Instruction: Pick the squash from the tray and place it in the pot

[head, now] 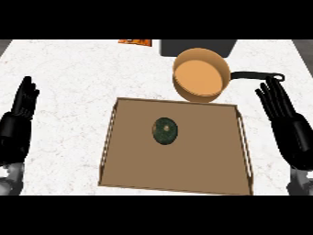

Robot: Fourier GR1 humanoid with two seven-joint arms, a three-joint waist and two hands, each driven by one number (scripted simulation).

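Observation:
A dark green squash lies on the brown tray, a little left of the tray's middle. Just beyond the tray's far edge stands an orange pot with a black handle pointing right. My left hand is open at the view's left, fingers up, well clear of the tray. At the right, my right hand is open too, fingers up, beside the tray's right edge and just below the pot's handle. Neither hand touches anything.
A dark grey box-like object sits behind the pot at the counter's far edge. An orange item shows partly at the far edge, left of it. The white marble counter stretches to the left of the tray.

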